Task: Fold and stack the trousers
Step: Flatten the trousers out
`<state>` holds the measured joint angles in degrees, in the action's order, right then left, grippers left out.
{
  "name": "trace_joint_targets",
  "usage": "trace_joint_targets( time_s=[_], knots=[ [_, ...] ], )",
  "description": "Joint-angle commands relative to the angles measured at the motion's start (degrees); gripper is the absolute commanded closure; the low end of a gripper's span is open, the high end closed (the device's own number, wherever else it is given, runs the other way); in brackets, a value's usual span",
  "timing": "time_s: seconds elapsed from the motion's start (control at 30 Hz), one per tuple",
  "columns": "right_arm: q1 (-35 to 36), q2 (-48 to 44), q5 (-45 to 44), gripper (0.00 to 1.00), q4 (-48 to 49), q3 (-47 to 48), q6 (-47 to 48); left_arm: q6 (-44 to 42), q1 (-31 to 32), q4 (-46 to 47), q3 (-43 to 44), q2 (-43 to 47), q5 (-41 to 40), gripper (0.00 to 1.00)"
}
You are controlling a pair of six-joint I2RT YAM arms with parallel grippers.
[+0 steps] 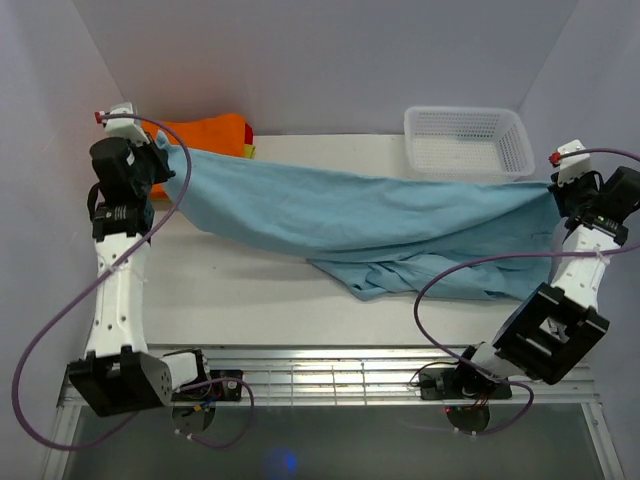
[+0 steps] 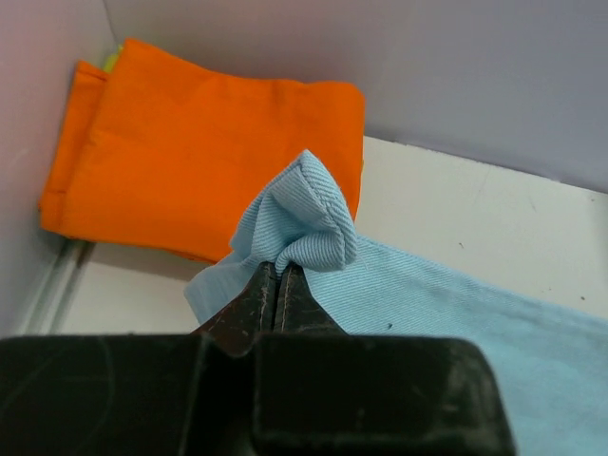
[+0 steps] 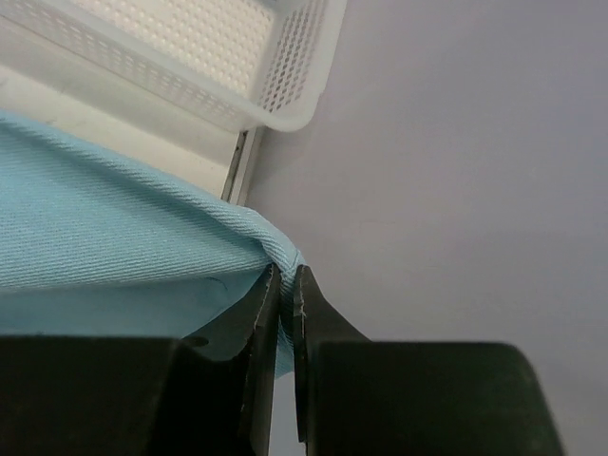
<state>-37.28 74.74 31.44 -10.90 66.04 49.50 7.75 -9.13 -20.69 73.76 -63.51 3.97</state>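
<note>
The light sky-blue trousers hang stretched across the table between my two grippers, with the lower part sagging in a heap on the table at centre right. My left gripper is shut on one bunched end of the trousers, lifted at the far left. My right gripper is shut on the other edge of the trousers, lifted at the far right. In each wrist view the jaws stand closed with cloth pinched between them.
A bright orange folded garment lies at the back left, also in the left wrist view. A white perforated basket stands at the back right, its corner in the right wrist view. Walls close in on both sides.
</note>
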Motion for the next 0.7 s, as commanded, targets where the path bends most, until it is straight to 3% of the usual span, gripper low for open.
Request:
trace_joint_targets(
  time_s=[0.0, 0.23, 0.4, 0.5, 0.53, 0.6, 0.63, 0.67],
  knots=[
    [0.7, 6.3, -7.4, 0.92, 8.3, 5.0, -1.9, 5.5, 0.6, 7.9, 3.9, -8.5, 0.2, 1.00],
    [8.8, 16.7, -18.5, 0.92, 13.8, 5.4, -1.4, 4.9, 8.6, 13.5, 8.7, -24.2, -5.8, 1.00],
    [13.7, 21.7, -27.5, 0.92, 15.3, 7.1, -2.7, 3.8, 13.9, 12.1, 16.2, -36.0, -8.5, 1.00],
    [15.0, 23.1, -28.2, 0.91, 11.7, 8.7, -2.0, 0.3, 14.9, 10.1, 19.8, -38.7, -5.5, 0.45],
    [15.3, 24.0, -28.8, 0.82, 8.6, 9.9, -1.9, -1.1, 15.0, 8.1, 21.2, -38.5, -4.2, 0.05],
    [15.7, 24.1, -28.5, 0.57, 1.3, 13.3, -1.8, -6.4, 15.2, 4.3, 22.9, -37.9, -0.2, 0.02],
    [15.6, 23.5, -28.6, 0.32, -0.4, 14.1, -1.3, -8.5, 15.3, -0.2, 23.6, -36.5, 4.9, 0.02],
    [15.5, 22.9, -28.5, 0.26, -4.6, 14.8, -0.6, -12.5, 15.3, -2.3, 23.2, -35.3, 8.8, 0.02]
  ],
)
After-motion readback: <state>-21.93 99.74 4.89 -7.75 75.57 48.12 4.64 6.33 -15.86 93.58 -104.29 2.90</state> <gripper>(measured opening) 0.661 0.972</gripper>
